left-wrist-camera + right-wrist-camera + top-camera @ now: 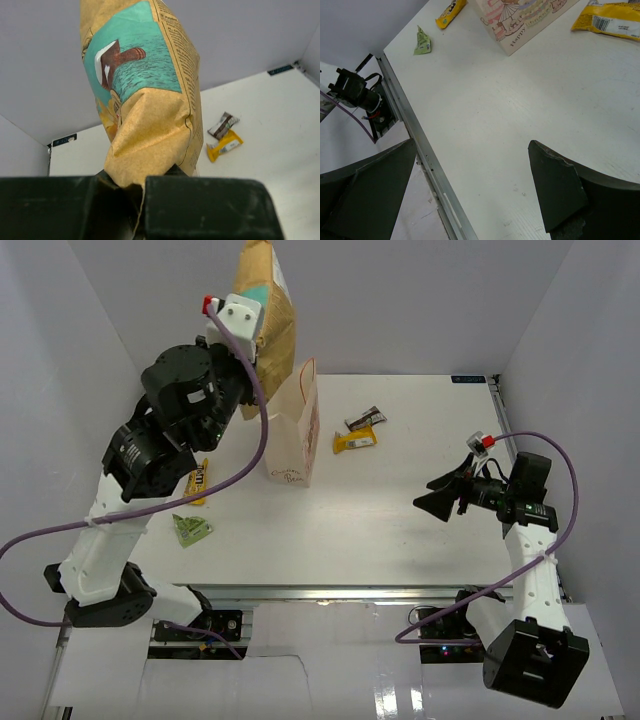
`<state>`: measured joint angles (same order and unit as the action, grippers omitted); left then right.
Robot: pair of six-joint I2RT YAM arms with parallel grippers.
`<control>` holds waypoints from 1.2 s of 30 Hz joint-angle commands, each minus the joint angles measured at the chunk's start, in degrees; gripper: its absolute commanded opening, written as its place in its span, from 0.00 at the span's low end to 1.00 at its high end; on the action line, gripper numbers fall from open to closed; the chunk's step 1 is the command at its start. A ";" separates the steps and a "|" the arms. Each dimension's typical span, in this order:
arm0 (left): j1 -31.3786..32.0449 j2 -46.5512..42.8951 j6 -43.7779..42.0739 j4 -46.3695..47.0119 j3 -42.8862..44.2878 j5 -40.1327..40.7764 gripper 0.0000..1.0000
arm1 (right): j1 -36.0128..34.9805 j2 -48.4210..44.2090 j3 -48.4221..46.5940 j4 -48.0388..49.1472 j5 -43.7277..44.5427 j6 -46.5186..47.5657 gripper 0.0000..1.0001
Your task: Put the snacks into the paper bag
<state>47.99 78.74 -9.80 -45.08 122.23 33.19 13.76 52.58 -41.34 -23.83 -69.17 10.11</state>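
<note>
My left gripper (252,340) is raised high at the back left and is shut on the bottom end of the large tan-brown chip bag (268,310). In the left wrist view the chip bag (145,100) rises from the closed jaws of the left gripper (142,182). The cream paper bag (295,435) stands upright just below and in front of it. A dark brown-and-white bar (365,420) and a yellow wrapper (357,441) lie right of the paper bag. A green pouch (190,529) lies at the near left. My right gripper (440,495) hovers open and empty at the right.
A second yellow packet (200,480) lies by the left arm, half under it. The right wrist view shows the table's metal front rail (425,160), the paper bag (520,20) and the green pouch (422,42). White walls close in the back and both sides.
</note>
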 commanded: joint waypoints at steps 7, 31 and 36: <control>-2.81 2.47 6.81 -9.31 -0.68 -8.48 0.00 | 0.04 2.00 0.91 1.33 -1.41 2.55 0.98; -14.05 7.65 30.54 -21.98 0.55 -27.90 0.02 | 0.04 0.95 5.22 6.87 -2.29 0.26 0.98; -21.08 9.76 33.35 -20.93 0.64 -37.20 0.05 | 0.04 0.33 5.83 7.57 -2.46 -0.35 0.98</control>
<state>29.91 87.77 20.43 -65.47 121.80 4.56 13.76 53.93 -36.42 -18.83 -69.89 10.39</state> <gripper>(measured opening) 0.127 0.984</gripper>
